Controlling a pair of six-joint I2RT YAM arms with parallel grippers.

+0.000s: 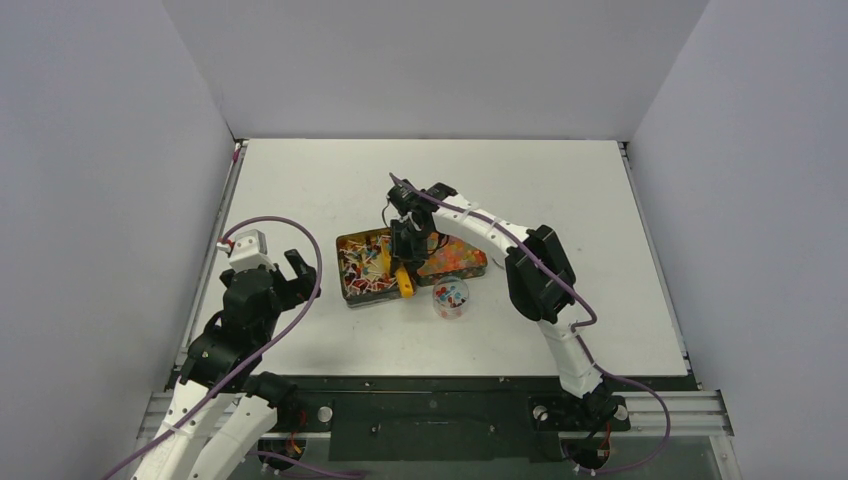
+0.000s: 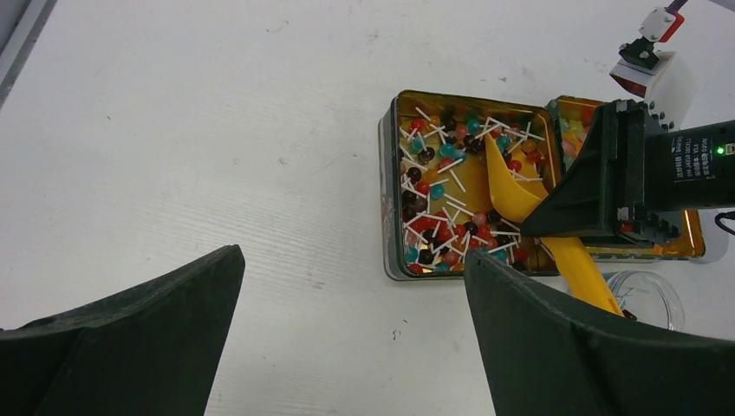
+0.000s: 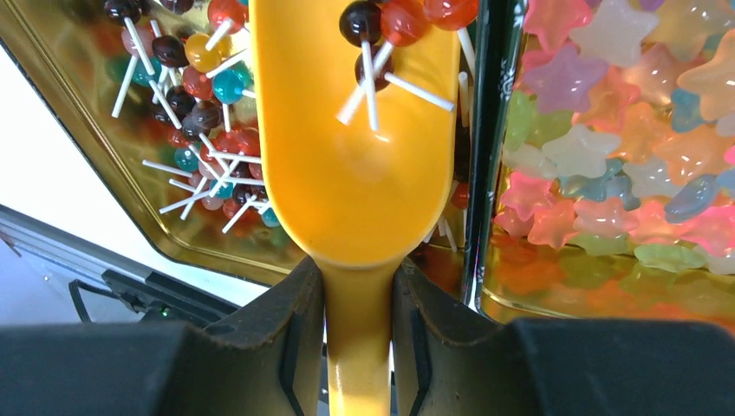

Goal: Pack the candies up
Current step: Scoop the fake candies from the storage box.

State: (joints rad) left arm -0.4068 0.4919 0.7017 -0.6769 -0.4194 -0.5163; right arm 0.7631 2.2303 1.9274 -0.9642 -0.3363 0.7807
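Note:
Two gold tins side by side hold two kinds of candies: small ball lollipops on white sticks (image 1: pixel 362 264) in the left one, and pastel star-shaped jellies (image 1: pixel 455 260) in the right. My right gripper (image 1: pixel 404 245) is shut on the handle of an orange scoop (image 1: pixel 402 278). In the right wrist view (image 3: pixel 358 295) the scoop bowl (image 3: pixel 355 165) sits over the lollipop tin (image 3: pixel 195 130) with a few lollipops (image 3: pixel 390 22) in it, and the stars (image 3: pixel 607 147) lie to the right. My left gripper (image 1: pixel 290 275) is open and empty left of the tins, over bare table in its own view (image 2: pixel 353 260).
A small clear cup (image 1: pixel 451 297) with a few candies stands just in front of the right tin; its rim shows in the left wrist view (image 2: pixel 646 299). White walls close the table at the back and both sides.

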